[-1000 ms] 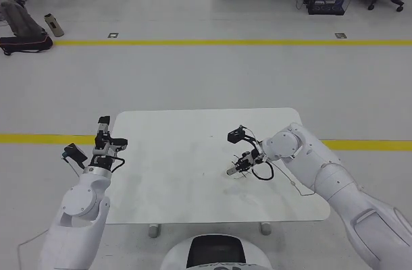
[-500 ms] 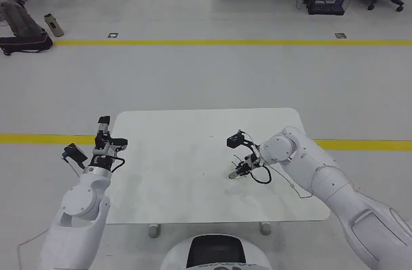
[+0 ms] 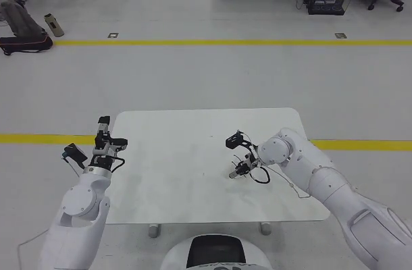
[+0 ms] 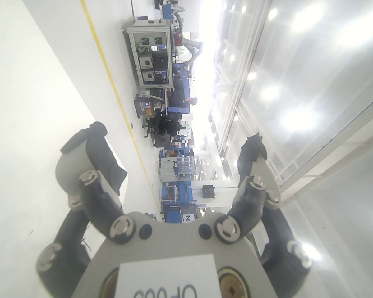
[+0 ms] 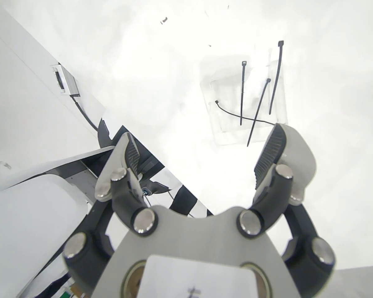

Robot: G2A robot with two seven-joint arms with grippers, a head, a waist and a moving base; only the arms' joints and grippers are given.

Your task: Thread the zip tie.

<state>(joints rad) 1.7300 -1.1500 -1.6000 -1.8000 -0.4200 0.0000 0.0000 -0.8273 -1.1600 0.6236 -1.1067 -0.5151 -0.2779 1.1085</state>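
Observation:
Several black zip ties (image 5: 243, 94) lie loose and partly crossed in a shallow clear tray (image 5: 227, 136) on the white table (image 3: 186, 142). My right gripper (image 5: 202, 134) hovers open just short of the tray, with nothing between its ribbed pads (image 5: 267, 148). In the top view the right gripper (image 3: 232, 174) hangs low over the table's right half. My left gripper (image 4: 174, 134) is open and empty, pointing away over the floor; from above the left gripper (image 3: 103, 123) sits at the table's left edge.
The table's near edge (image 5: 136, 144) runs close behind my right gripper. A grey box with a cable (image 5: 65, 80) sits on the floor beyond it. A yellow floor line (image 3: 368, 144) passes beside the table.
The right arm has shifted slightly toward the table's middle and front, its gripper staying open. The left arm has not moved.

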